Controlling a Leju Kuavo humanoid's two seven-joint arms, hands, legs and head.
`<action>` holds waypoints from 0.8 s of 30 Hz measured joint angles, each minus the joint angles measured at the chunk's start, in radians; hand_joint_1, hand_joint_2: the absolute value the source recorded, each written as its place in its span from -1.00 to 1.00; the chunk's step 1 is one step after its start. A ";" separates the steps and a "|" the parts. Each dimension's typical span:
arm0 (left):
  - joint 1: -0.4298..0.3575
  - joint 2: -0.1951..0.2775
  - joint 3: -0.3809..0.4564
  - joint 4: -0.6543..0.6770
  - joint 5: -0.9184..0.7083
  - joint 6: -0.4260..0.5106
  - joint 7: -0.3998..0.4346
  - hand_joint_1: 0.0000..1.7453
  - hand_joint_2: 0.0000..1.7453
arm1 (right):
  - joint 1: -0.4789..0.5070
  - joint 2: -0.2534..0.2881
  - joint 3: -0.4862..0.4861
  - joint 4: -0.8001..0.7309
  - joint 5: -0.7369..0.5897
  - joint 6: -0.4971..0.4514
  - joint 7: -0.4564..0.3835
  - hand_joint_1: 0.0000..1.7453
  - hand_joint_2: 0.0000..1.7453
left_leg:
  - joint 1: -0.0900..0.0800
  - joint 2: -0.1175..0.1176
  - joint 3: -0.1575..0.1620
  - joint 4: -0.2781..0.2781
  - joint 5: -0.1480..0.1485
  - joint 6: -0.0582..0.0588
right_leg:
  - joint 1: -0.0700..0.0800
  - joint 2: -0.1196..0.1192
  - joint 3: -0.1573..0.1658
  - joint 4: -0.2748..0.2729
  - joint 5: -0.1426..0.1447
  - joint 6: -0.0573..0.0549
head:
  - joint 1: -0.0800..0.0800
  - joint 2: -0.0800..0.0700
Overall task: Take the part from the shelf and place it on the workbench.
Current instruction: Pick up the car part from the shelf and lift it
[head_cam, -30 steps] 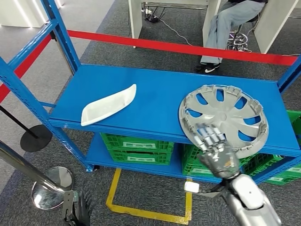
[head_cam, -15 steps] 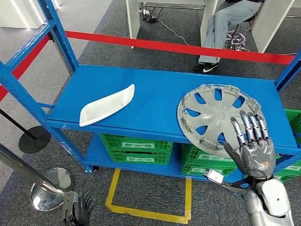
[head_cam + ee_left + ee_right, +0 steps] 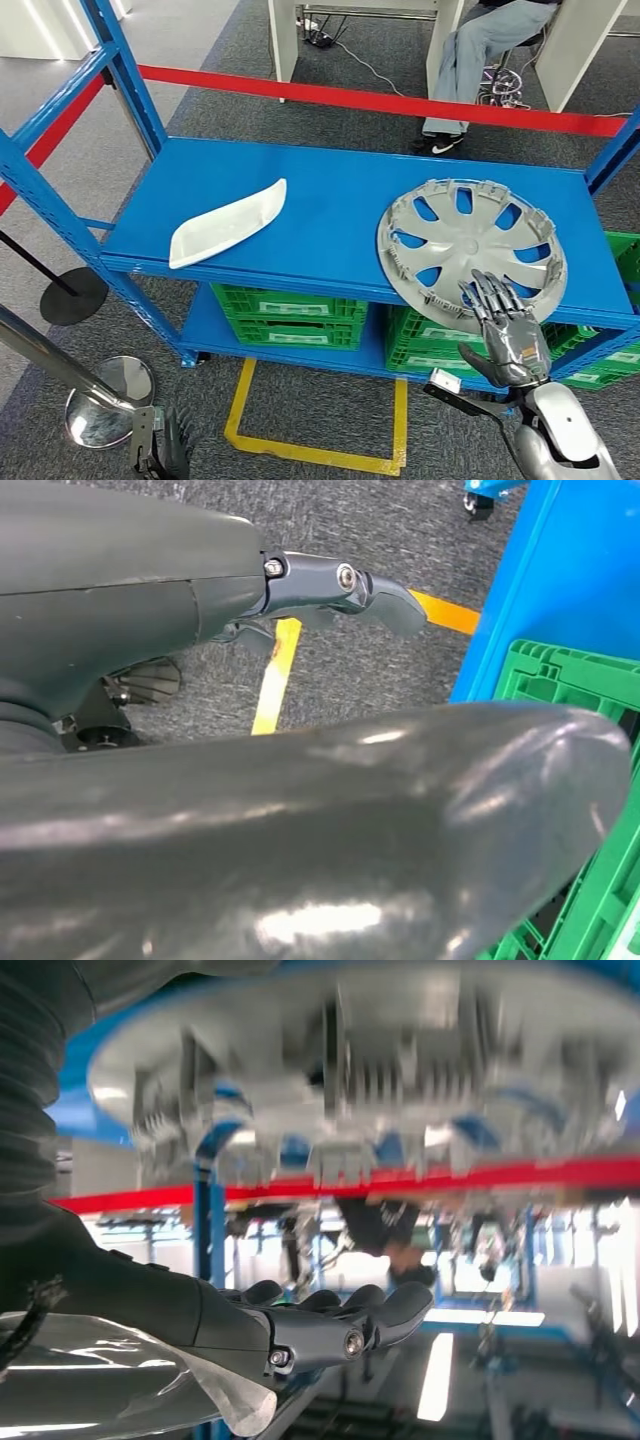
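Observation:
A silver wheel cover (image 3: 472, 250) lies flat on the right half of the blue shelf (image 3: 332, 220), its near rim overhanging the front edge. My right hand (image 3: 506, 335) is at that near rim with its fingers stretched out and apart, holding nothing. From the right wrist view the wheel cover's ribbed rim (image 3: 362, 1070) is close to the straight fingers (image 3: 340, 1320), with a gap between them. A white curved part (image 3: 226, 222) lies on the shelf's left half. My left hand (image 3: 162, 452) hangs low by the floor, its fingers (image 3: 340, 585) extended and empty.
Green crates (image 3: 290, 315) fill the lower shelf. Blue uprights (image 3: 128, 75) frame the rack at both ends. A red barrier tape (image 3: 377, 100) runs behind it, and a person (image 3: 483, 60) sits at a desk beyond. A chrome stanchion base (image 3: 109, 400) and yellow floor marking (image 3: 317, 450) lie below.
My right hand left the wheel cover's left rim, swung right and up, then dropped to the near rim with fingers still stretched. The wheel cover has not visibly moved.

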 joint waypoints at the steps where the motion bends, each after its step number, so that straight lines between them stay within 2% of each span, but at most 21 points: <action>1: 0.000 0.000 0.000 0.000 0.001 0.000 0.000 -1.00 -1.00 | 0.002 -0.013 0.014 0.001 -0.006 0.012 0.000 -1.00 1.00 | 0.000 0.000 0.000 0.000 0.000 0.000 | 0.000 0.000 0.000 0.000 0.000 0.000 | 0.000 0.000; 8: 0.002 0.003 -0.001 0.000 0.006 -0.001 0.001 -1.00 -1.00 | 0.027 -0.087 0.074 -0.017 -0.041 0.083 -0.006 -1.00 1.00 | 0.000 0.000 0.000 0.000 0.000 0.000 | 0.000 0.000 0.000 0.000 0.000 0.000 | 0.000 0.000; 12: 0.003 0.005 -0.001 0.000 0.012 -0.001 0.001 -1.00 -1.00 | 0.050 -0.112 0.089 -0.054 -0.045 0.091 -0.003 -1.00 1.00 | 0.000 0.000 0.000 0.000 0.000 0.000 | 0.000 0.000 0.000 0.000 0.000 0.000 | 0.000 0.000; 16: 0.002 0.006 -0.005 0.000 0.011 0.000 0.002 -1.00 -1.00 | 0.036 -0.113 0.105 -0.067 -0.013 0.087 0.038 -1.00 1.00 | 0.000 0.000 0.000 0.000 0.000 0.000 | 0.000 0.001 0.000 0.000 0.000 0.000 | 0.000 0.000; 24: -0.004 0.005 -0.019 0.000 0.002 0.006 0.013 -1.00 -1.00 | -0.081 -0.077 0.139 -0.016 -0.038 0.113 0.094 -1.00 1.00 | 0.000 0.000 0.000 0.000 0.001 0.001 | 0.000 0.000 0.000 0.000 0.001 -0.001 | 0.000 0.000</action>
